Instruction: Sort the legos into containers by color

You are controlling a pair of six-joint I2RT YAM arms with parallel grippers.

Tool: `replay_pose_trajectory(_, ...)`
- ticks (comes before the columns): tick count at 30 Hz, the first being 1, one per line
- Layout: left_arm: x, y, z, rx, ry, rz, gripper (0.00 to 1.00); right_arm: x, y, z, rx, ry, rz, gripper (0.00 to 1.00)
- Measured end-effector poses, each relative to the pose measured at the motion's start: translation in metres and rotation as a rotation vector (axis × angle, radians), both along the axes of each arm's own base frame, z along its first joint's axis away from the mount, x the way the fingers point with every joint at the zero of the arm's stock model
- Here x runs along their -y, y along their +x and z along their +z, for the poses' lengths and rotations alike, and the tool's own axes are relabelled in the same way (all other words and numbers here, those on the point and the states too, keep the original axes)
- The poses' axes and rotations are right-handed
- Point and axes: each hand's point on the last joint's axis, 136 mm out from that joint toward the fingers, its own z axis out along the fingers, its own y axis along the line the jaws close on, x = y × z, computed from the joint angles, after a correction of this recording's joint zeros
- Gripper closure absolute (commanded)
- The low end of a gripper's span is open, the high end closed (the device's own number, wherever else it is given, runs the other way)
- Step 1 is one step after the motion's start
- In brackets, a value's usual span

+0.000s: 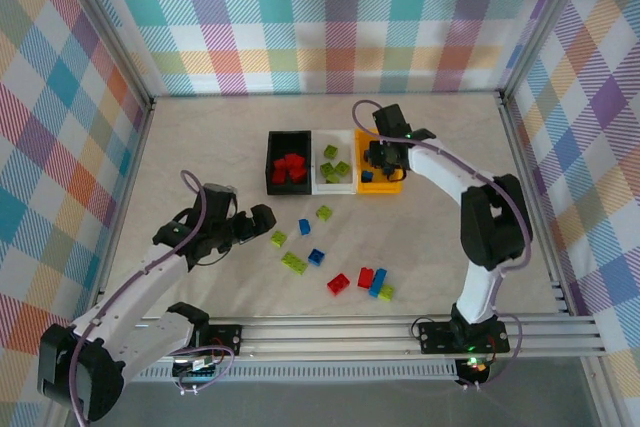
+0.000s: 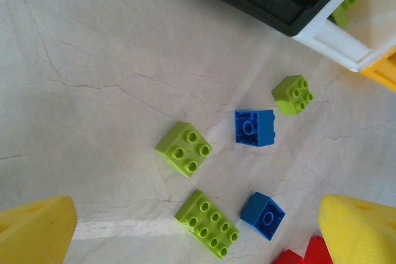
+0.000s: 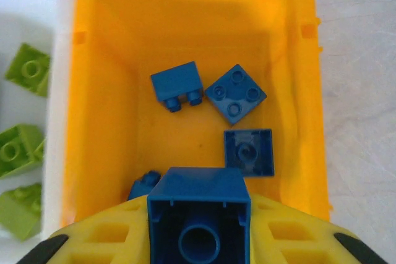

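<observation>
My right gripper [image 3: 199, 230] is shut on a blue lego [image 3: 199, 211], hollow underside toward the camera, above the orange-yellow container [image 3: 99, 122], where several blue legos [image 3: 236, 94] lie. From above, the right gripper [image 1: 380, 159] hangs over that container [image 1: 380, 188]. My left gripper [image 2: 198, 239] is open over the table, with a long green lego [image 2: 207, 224] and a blue lego [image 2: 263, 215] between its yellow fingertips [image 2: 34, 230]. The left gripper [image 1: 250, 222] sits left of the loose legos.
The black container [image 1: 270, 162] holds red legos and the white container [image 1: 334, 188] holds green ones [image 3: 18, 149]. Loose green [image 1: 278, 238], blue [image 1: 316, 257] and red [image 1: 338, 284] legos lie scattered in front of the containers. Frame rails run along the table sides.
</observation>
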Motion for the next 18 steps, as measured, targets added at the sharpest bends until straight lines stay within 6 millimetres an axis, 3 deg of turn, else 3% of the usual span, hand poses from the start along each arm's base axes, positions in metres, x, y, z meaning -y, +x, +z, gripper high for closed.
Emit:
replay_pose_trajectory(5, 0.002, 0.001, -0.014, -0.047, 0.025, -0.017, 0.06, 0.001, 0.013, -0.014, -0.044, 0.007, -0.033, 0.50)
replay_pose_trajectory(12, 0.006, 0.012, -0.023, -0.075, 0.053, -0.042, 0.14, -0.006, 0.019, 0.000, -0.033, 0.056, -0.042, 0.39)
replay_pose_trajectory(18, 0.012, 0.016, -0.032, -0.097, 0.107, -0.082, 0.16, -0.014, -0.002, 0.020, -0.011, 0.102, -0.010, 0.34)
